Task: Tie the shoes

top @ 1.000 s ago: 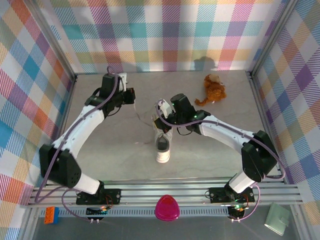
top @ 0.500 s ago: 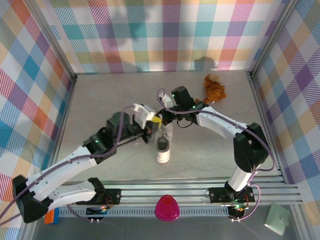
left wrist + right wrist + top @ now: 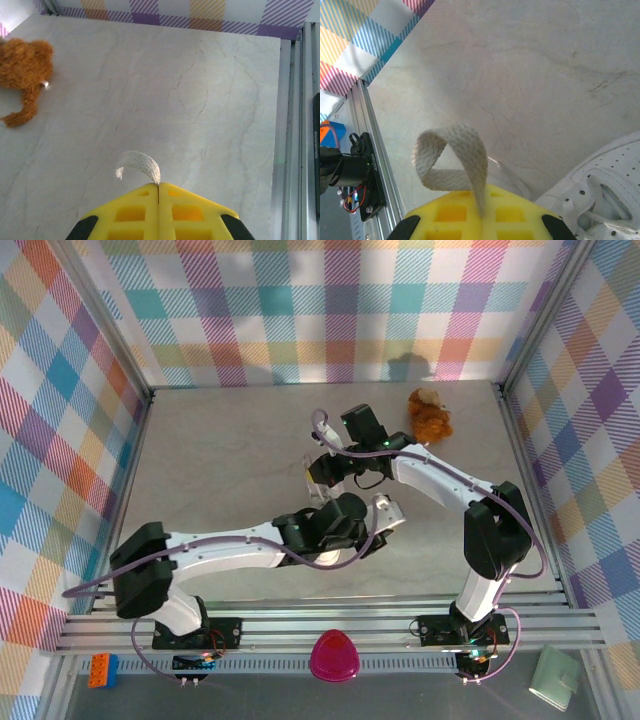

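Sneaker [image 3: 605,200] sits around the middle of the tabletop [image 3: 210,100]; left gripper [image 3: 158,186] clamped tight on a lace tip [image 3: 140,162], right gripper [image 3: 480,200] on a lace loop [image 3: 452,160]; laces look limp and slippery, so I'd pinch low, near the eyelets

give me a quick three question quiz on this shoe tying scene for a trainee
1. True or false: the left gripper is open.
2. What does the right gripper pinch? A a loop of white lace; B a brush; C nothing.
3. Fill in: in the right wrist view, the white perforated thing at lower right is the ___.
Key: 1 false, it is shut on a lace end; 2 A; 3 sneaker.
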`<state>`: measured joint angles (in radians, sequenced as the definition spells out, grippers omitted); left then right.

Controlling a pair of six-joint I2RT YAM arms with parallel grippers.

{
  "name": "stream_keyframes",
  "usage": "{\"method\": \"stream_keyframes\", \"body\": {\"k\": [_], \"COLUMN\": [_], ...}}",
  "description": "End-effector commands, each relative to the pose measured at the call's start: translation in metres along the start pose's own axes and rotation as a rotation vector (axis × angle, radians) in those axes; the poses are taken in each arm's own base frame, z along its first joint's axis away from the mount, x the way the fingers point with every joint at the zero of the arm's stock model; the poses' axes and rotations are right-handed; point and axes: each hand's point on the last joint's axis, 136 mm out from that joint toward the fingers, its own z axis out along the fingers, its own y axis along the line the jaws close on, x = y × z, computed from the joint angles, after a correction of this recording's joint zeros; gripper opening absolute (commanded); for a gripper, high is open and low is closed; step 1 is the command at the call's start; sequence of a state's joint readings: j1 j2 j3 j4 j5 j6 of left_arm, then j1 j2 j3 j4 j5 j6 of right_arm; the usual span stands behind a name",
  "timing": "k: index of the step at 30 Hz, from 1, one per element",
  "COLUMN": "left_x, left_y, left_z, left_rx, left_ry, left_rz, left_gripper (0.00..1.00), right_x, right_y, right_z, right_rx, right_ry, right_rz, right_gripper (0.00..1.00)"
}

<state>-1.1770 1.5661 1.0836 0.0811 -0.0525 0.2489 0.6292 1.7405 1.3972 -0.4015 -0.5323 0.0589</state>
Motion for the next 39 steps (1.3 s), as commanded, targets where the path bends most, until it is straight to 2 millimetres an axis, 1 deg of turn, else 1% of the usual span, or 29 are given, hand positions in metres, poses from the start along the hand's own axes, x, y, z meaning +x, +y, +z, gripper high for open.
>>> {"method": "stream_keyframes", "body": {"k": [1, 7, 12, 13, 14, 15, 16, 17, 18, 19, 21, 24, 26, 29, 33, 34, 36, 39], "left_x": [-0.029, -0.025, -0.010, -0.007, -0.006, -0.006, -0.008, -0.010, -0.013, -0.016, -0.023, -0.031, -0.032, -0.028, -0.013, -0.008, 0.001, 0.013], "left_y": [-0.011, -0.032, -0.036, -0.034, -0.030, -0.026, -0.020, -0.016, -0.012, -0.007, 0.005, 0.028, 0.048, 0.088, 0.137, 0.148, 0.164, 0.182], "left_z": [0.008, 0.020, 0.030, 0.031, 0.031, 0.030, 0.027, 0.022, 0.017, 0.009, -0.010, -0.050, -0.079, -0.125, -0.170, -0.178, -0.186, -0.189], "left_rx": [0.051, 0.102, 0.112, 0.100, 0.079, 0.057, 0.028, 0.005, -0.016, -0.044, -0.097, -0.180, -0.230, -0.313, -0.376, -0.383, -0.370, -0.312], "left_ry": [-0.076, -0.048, -0.007, 0.006, 0.009, 0.009, 0.008, 0.004, 0.000, -0.010, -0.033, -0.086, -0.123, -0.186, -0.242, -0.250, -0.252, -0.259], "left_rz": [0.054, 0.090, 0.089, 0.090, 0.088, 0.086, 0.082, 0.081, 0.080, 0.076, 0.061, 0.007, -0.056, -0.197, -0.404, -0.458, -0.545, -0.677], "left_gripper": [0.00, 0.00, 0.00, 0.08, 0.21, 0.30, 0.36, 0.40, 0.45, 0.48, 0.49, 0.49, 0.49, 0.52, 0.54, 0.54, 0.54, 0.52], "right_x": [-0.010, -0.009, -0.009, -0.010, -0.010, -0.009, -0.009, -0.008, -0.007, -0.006, -0.003, 0.001, 0.003, 0.004, 0.003, 0.002, 0.002, 0.002], "right_y": [0.010, 0.009, 0.009, 0.009, 0.009, 0.009, 0.009, 0.009, 0.009, 0.009, 0.009, 0.010, 0.010, 0.015, 0.025, 0.027, 0.031, 0.036], "right_z": [-0.004, -0.005, -0.007, -0.007, -0.008, -0.009, -0.010, -0.011, -0.012, -0.012, -0.013, -0.013, -0.013, -0.013, -0.012, -0.011, -0.009, -0.007], "right_rx": [-0.043, -0.034, -0.031, -0.027, -0.024, -0.021, -0.018, -0.012, -0.009, -0.007, -0.001, 0.002, 0.010, 0.012, 0.007, 0.006, 0.001, -0.004], "right_ry": [-0.013, -0.013, -0.033, -0.040, -0.045, -0.047, -0.053, -0.057, -0.060, -0.064, -0.068, -0.069, -0.069, -0.076, -0.092, -0.096, -0.097, -0.098], "right_rz": [-0.045, -0.055, -0.066, -0.068, -0.071, -0.072, -0.076, -0.081, -0.085, -0.088, -0.091, -0.099, -0.113, -0.141, -0.195, -0.212, -0.236, -0.263], "right_gripper": [0.00, 0.00, 0.00, 0.00, 0.00, 0.00, 0.00, 0.00, 0.00, 0.00, 0.00, 0.00, 0.00, 0.00, 0.00, 0.00, 0.00, 0.00]}}
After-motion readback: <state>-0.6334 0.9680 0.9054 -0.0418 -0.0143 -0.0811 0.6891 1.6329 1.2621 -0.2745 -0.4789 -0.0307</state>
